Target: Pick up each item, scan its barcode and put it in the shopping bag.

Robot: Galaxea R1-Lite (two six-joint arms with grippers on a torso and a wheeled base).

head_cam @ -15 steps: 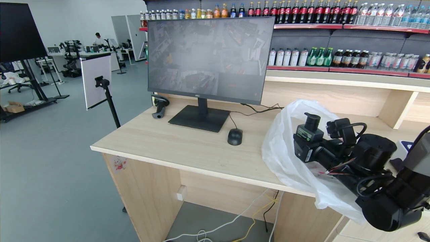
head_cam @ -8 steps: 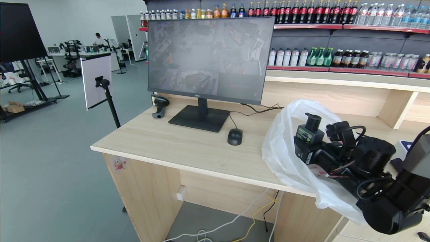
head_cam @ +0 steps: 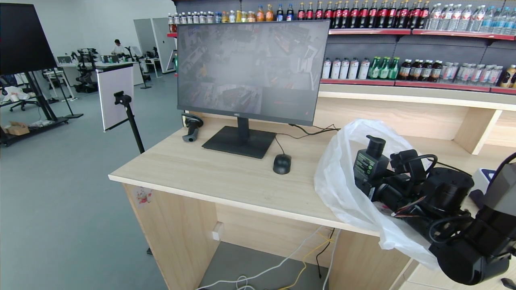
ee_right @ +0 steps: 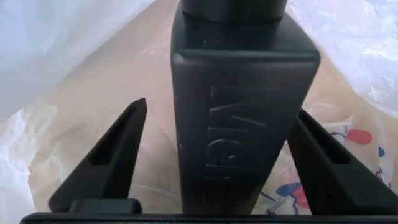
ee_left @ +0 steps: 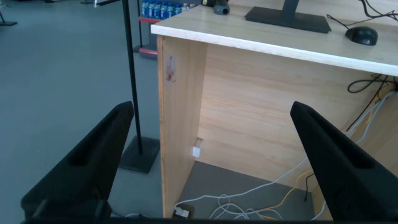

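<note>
A black bottle-shaped item with a green label (head_cam: 367, 160) leans inside the white plastic shopping bag (head_cam: 340, 189) at the right of the wooden counter (head_cam: 225, 177). My right gripper (head_cam: 375, 183) reaches into the bag's mouth. In the right wrist view the black item (ee_right: 239, 124) stands between the spread fingers (ee_right: 102, 165), with bag plastic showing in the gap on one side. Printed packaging (ee_right: 292, 193) lies at the bag's bottom. My left gripper (ee_left: 211, 155) hangs open and empty, in front of the counter, above the height of its top.
A monitor (head_cam: 250, 68) stands mid-counter with a mouse (head_cam: 281, 163) in front and a handheld barcode scanner (head_cam: 191, 127) at its left. A blue and white box (head_cam: 483, 177) sits behind my right arm. Cables (head_cam: 298, 266) trail under the counter. Drink shelves line the back wall.
My right arm has sunk slightly and drawn back a little. The black item still leans slightly in the bag.
</note>
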